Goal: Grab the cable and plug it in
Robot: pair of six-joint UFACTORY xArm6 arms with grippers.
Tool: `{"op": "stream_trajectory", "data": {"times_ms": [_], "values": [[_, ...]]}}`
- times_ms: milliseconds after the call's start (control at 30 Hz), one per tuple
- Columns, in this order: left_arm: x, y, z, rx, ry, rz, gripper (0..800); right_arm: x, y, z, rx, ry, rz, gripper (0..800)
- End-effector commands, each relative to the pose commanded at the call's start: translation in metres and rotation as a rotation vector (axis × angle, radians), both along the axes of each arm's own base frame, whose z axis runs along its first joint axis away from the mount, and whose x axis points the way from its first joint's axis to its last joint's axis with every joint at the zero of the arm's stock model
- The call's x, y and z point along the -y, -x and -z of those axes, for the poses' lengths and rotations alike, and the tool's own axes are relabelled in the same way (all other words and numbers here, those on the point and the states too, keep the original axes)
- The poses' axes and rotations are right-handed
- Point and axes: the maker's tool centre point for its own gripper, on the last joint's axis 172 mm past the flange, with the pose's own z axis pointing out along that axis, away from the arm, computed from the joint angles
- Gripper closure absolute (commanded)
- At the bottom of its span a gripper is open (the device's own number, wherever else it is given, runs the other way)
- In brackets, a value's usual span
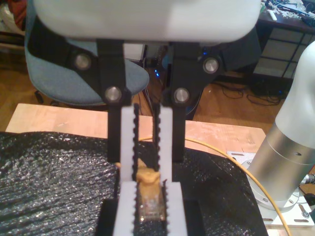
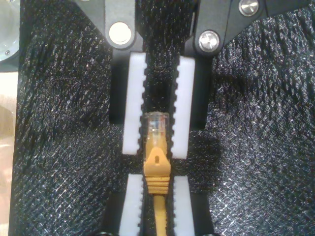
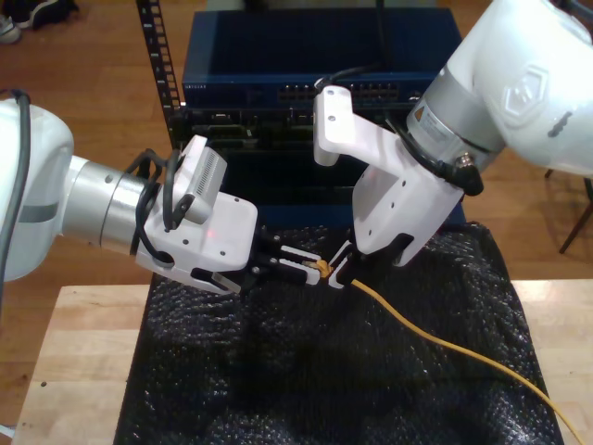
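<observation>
The first gripper (image 3: 345, 269), on the arm at the exterior view's right, has its jaws narrow and closed on the cable (image 3: 445, 348) at the yellow boot just behind the plug (image 2: 157, 125). The second gripper (image 2: 157, 147), on the arm at the exterior view's left, has its jaws narrow, with the white pads (image 2: 135, 108) against the sides of the clear plug tip. Both grippers meet tip to tip above the black mat (image 3: 278, 371). The cable trails across the mat to the near right of the exterior view. The blue rack (image 3: 278, 83) stands on the far side.
</observation>
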Motion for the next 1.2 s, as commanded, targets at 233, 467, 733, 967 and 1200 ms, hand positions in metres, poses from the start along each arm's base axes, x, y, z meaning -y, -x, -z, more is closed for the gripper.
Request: {"op": "stream_trajectory", "data": {"times_ms": [233, 467, 733, 967, 1200], "values": [[0.0, 0.0, -0.002, -0.004, 0.001, 0.001, 797, 0.002, -0.001, 0.0, 0.033, -0.005, -0.059, 152], [0.0, 0.001, -0.007, -0.015, 0.014, 0.004, 792, 0.013, -0.013, -0.01, 0.069, -0.015, -0.05, 7], [-0.011, -0.005, -0.021, -0.153, 0.155, -0.035, 791, 0.018, -0.011, -0.041, 0.18, -0.037, -0.118, 0], [-0.02, -0.005, -0.022, -0.202, 0.186, -0.045, 792, 0.034, -0.02, -0.054, 0.241, -0.046, -0.11, 0], [-0.018, 0.001, -0.019, -0.284, 0.211, -0.022, 792, 0.036, -0.016, -0.052, 0.242, -0.045, -0.109, 0]]}}
